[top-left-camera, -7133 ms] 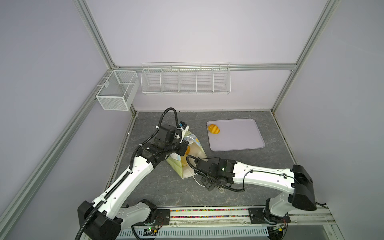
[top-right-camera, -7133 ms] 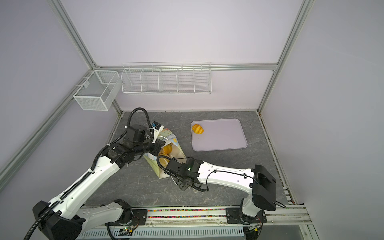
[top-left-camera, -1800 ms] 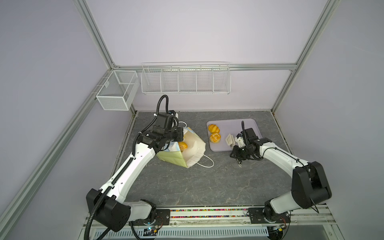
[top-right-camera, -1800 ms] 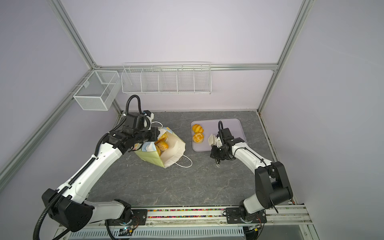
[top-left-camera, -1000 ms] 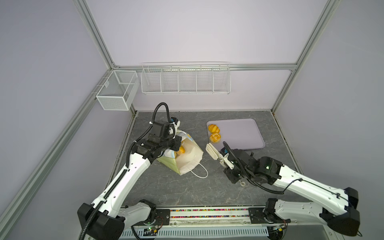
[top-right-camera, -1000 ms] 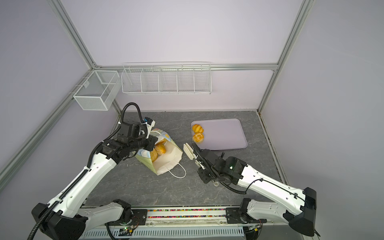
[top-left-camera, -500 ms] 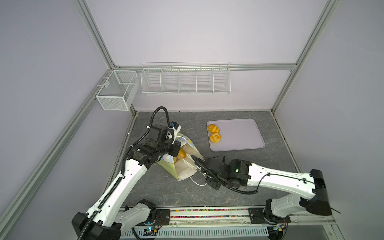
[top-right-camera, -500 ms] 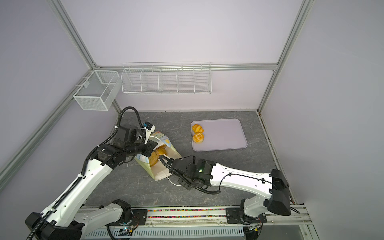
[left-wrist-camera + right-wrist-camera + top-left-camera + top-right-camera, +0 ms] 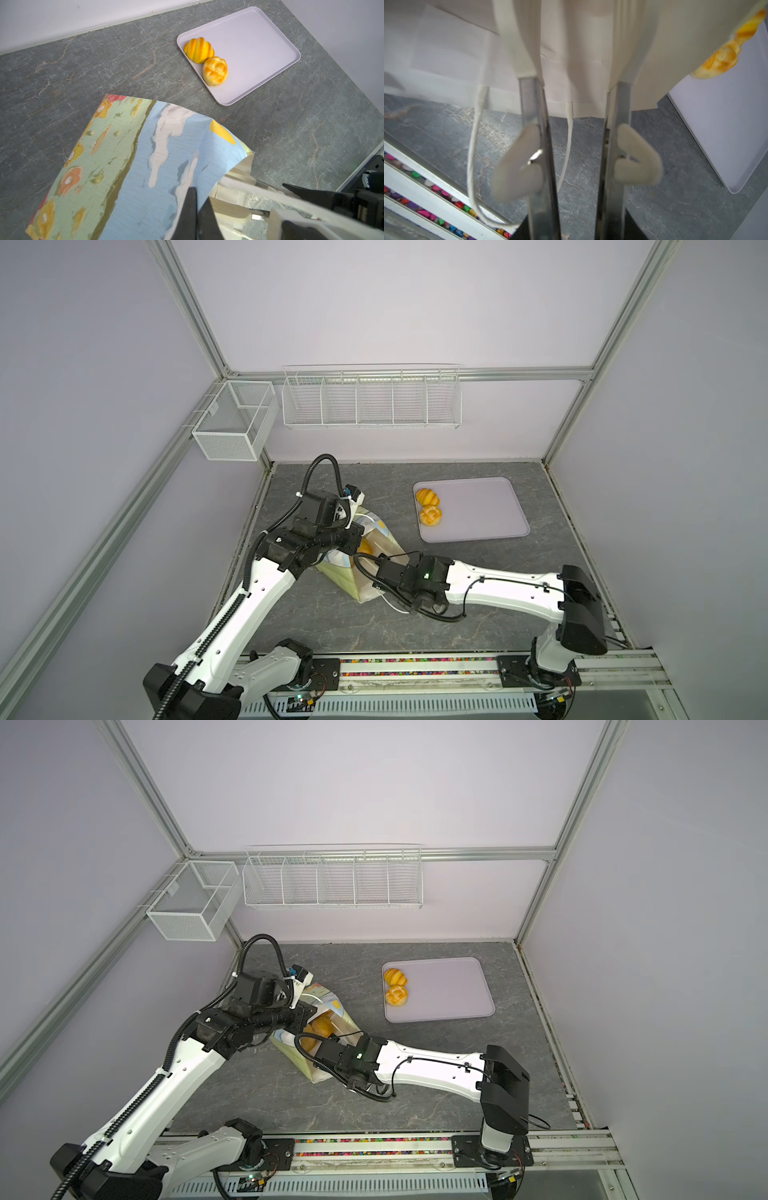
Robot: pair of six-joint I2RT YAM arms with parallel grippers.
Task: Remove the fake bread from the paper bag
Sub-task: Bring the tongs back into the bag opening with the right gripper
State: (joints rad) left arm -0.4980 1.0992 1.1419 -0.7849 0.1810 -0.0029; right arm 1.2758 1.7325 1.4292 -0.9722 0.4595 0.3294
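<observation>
Spanning the lower half of both top views, the grey surface (image 9: 457,626) carries everything. The left arm (image 9: 257,593) rises from the lower left and the right arm (image 9: 498,587) reaches in from the lower right, and they meet at centre left. A lilac tray (image 9: 490,510) lies right of centre, well apart from them.

The paper bag (image 9: 337,574) lies tilted at centre left, with its mouth towards the right arm. The left jaws are pinched together on its upper rim. The right jaws stand apart inside the white interior, and nothing shows between them.

More fake bread (image 9: 319,1028) shows orange in the bag's mouth. A ridged roll (image 9: 428,496) and a scored bun (image 9: 430,515) sit touching on the tray's left edge. A cord handle (image 9: 473,145) loops just beside the right jaws.

The likely troubles are these:
- The right jaws may close on the paper wall or hook that cord, since both lie close.
- A forward push may slide or crumple the bag.
- It may also tear the rim from the single pinch that holds it.
- A soft, rounded bun may squirt out of a shallow grip.
</observation>
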